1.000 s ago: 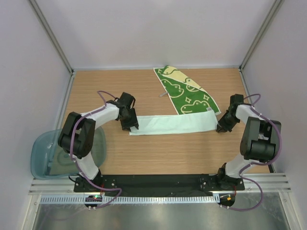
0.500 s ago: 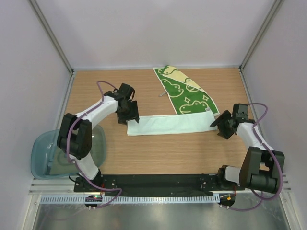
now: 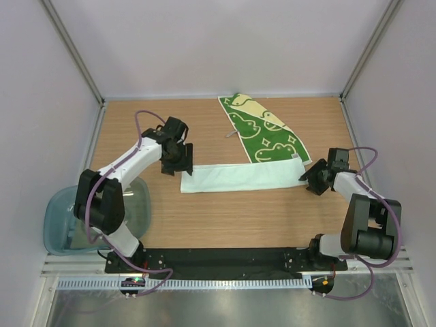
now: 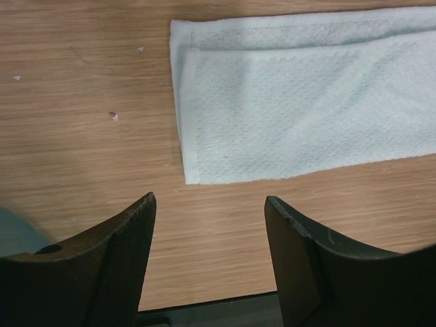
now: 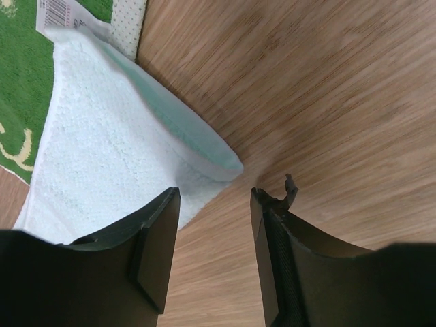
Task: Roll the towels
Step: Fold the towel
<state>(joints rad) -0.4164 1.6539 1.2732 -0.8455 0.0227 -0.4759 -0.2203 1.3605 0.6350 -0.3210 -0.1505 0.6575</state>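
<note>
Robotics lab cell: white panels (image 3: 218, 48) and aluminium posts (image 3: 73, 51) enclose a wooden counter (image 3: 225, 218), black mounting rail (image 3: 225, 257) along its near edge.

The pale mint-blue towel (image 3: 238, 176) is folded into a long narrow strip and lies flat across the middle of the bench (image 3: 225, 218), running left to right. Its right end overlaps the near end of the green towel (image 3: 262, 133). That one, cream-patched with white doodles, lies spread diagonally from the far edge towards the right edge.
</note>
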